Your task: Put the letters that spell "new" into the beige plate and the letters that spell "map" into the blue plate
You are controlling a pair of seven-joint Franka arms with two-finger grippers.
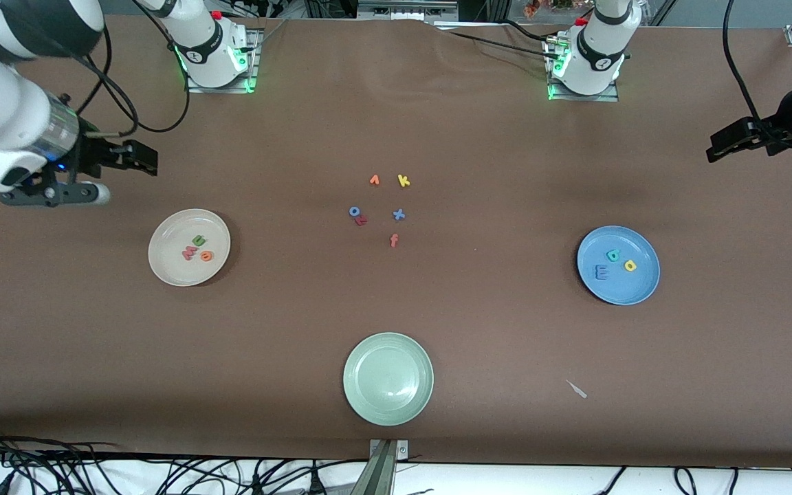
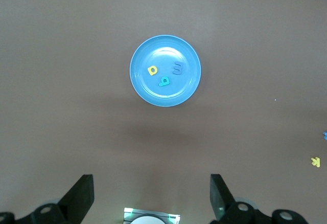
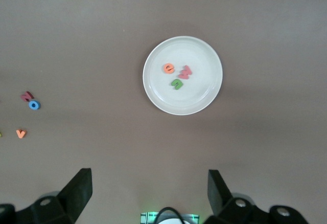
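The beige plate (image 1: 164, 267) lies toward the right arm's end of the table. In it are the green n (image 1: 198, 240), the pinkish-red w (image 1: 190, 253) and the orange e (image 1: 206, 256). The blue plate (image 1: 628, 290) lies toward the left arm's end and holds the blue m (image 1: 601, 272), the teal p (image 1: 613, 256) and the yellow a (image 1: 630, 265). My right gripper (image 1: 140, 158) hangs open and empty over bare table at its own end. My left gripper (image 1: 720, 146) does the same at the other end. Each wrist view looks down on its plate (image 2: 164, 95) (image 3: 200, 100) between wide-apart fingers.
A pale green plate (image 1: 388, 405) sits near the front edge. Loose letters lie mid-table: an orange v (image 1: 374, 180), yellow k (image 1: 403, 181), blue o (image 1: 354, 212) touching a red letter (image 1: 361, 221), blue x (image 1: 399, 214) and red-orange f (image 1: 394, 240). A small white scrap (image 1: 577, 389) lies on the cloth.
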